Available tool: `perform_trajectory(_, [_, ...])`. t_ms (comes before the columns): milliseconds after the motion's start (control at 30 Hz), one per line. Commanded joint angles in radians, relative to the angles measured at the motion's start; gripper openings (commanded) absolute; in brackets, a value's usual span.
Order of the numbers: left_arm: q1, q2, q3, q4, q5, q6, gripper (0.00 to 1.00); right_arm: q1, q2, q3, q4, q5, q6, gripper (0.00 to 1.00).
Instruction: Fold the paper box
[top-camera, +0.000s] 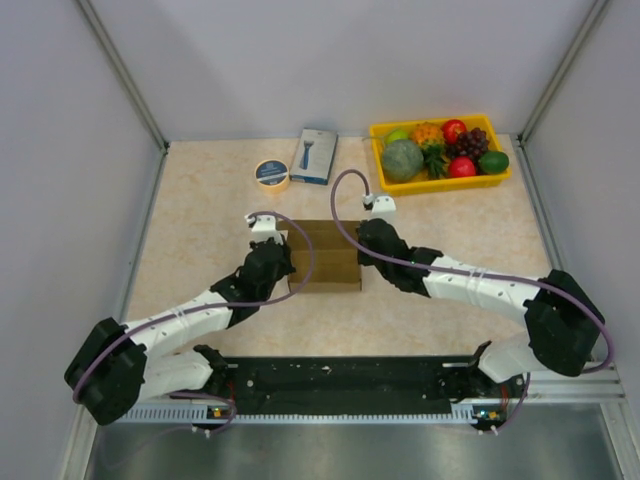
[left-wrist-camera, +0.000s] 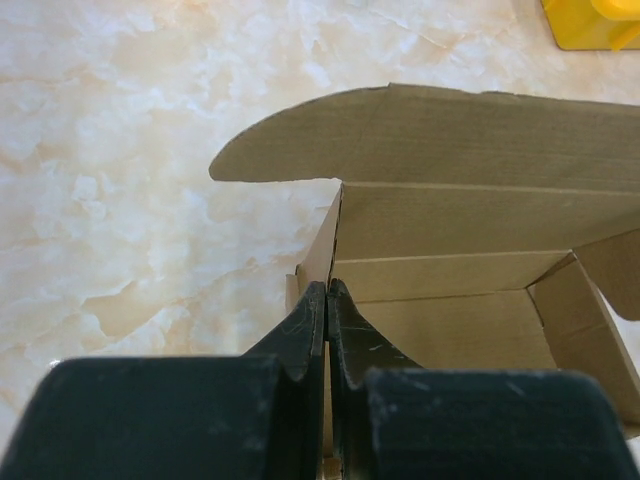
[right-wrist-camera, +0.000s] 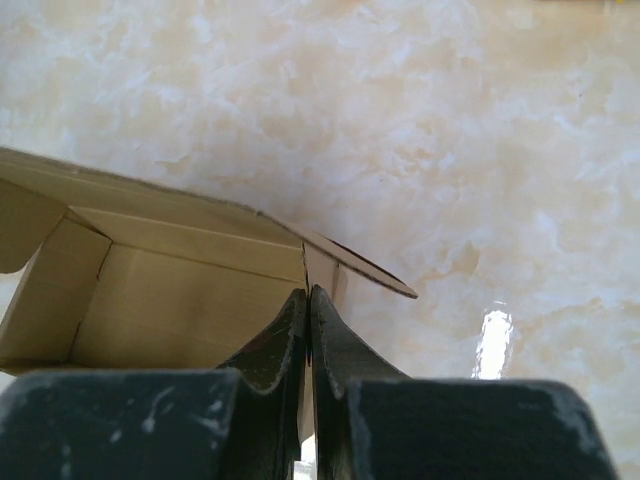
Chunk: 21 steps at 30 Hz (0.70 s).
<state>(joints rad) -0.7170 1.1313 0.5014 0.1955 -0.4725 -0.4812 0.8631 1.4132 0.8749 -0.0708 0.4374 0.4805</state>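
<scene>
top external has the paper box (top-camera: 325, 255) sitting mid desk (top-camera: 200, 220) between the arms, half formed. left jaws pinched shut on its left wall (left-wrist-camera: 325, 245), right jaws shut on the right wall (right-wrist-camera: 322, 270). i'd guess that keeps both sides upright for the lid flap (left-wrist-camera: 420, 135).

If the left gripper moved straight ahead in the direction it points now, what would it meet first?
Probably the paper box itself: the left gripper is shut on its side wall, and the raised back flap stands straight ahead. Depth is unclear.
</scene>
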Motion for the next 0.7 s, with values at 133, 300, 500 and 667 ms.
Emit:
perform_trajectory(133, [-0.042,-0.038,-0.030,0.050,-0.038,-0.065,0.00,0.129,0.010,0.036,-0.092,0.254,0.170,0.00])
perform_trajectory(300, [-0.065,-0.061,-0.049,0.058,-0.058,-0.074,0.00,0.146,0.010,0.065,-0.170,0.308,0.286,0.00])
perform_trajectory(500, [-0.081,-0.080,-0.064,0.073,-0.074,-0.076,0.00,0.148,0.029,0.107,-0.195,0.380,0.328,0.00])
perform_trajectory(667, [-0.084,-0.076,-0.070,0.102,-0.075,-0.074,0.00,0.148,0.052,0.104,-0.189,0.400,0.314,0.00])
